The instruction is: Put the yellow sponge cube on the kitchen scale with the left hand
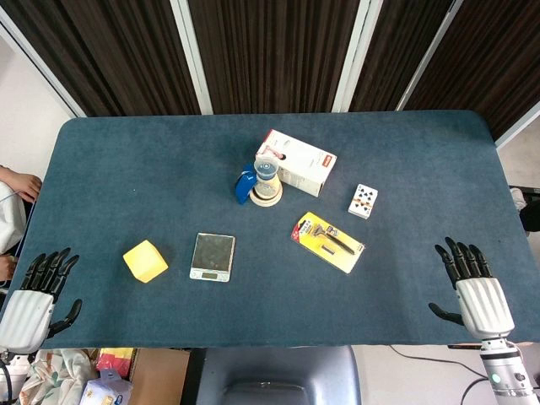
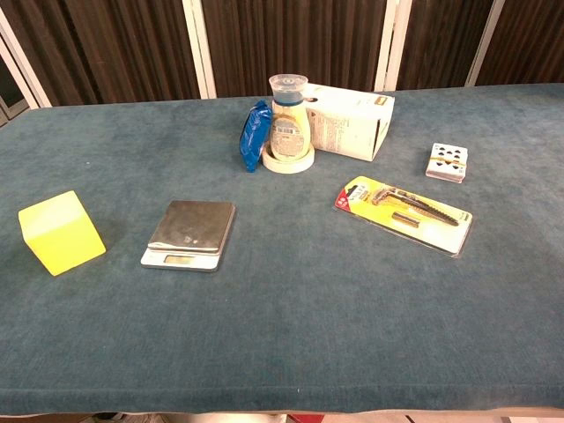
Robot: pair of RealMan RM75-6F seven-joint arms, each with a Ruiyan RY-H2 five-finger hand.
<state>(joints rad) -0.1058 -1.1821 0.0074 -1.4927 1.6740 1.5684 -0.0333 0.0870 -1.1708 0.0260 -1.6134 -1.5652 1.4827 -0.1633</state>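
The yellow sponge cube (image 1: 145,260) (image 2: 60,232) sits on the blue table, just left of the small kitchen scale (image 1: 212,256) (image 2: 190,233), whose steel platform is bare. My left hand (image 1: 38,295) hovers at the table's near left corner, fingers spread and holding nothing, well left of the cube. At the near right edge my right hand (image 1: 472,285) also hovers with its fingers apart and nothing in it. Neither hand shows in the chest view.
Behind the scale stand a bottle (image 1: 267,179) (image 2: 290,123), a blue pouch (image 1: 245,186) (image 2: 256,134) and a white box (image 1: 296,162) (image 2: 351,120). A yellow blister pack (image 1: 328,242) (image 2: 403,211) and a card deck (image 1: 363,201) (image 2: 447,162) lie to the right. A person's arm (image 1: 18,184) shows at the left edge.
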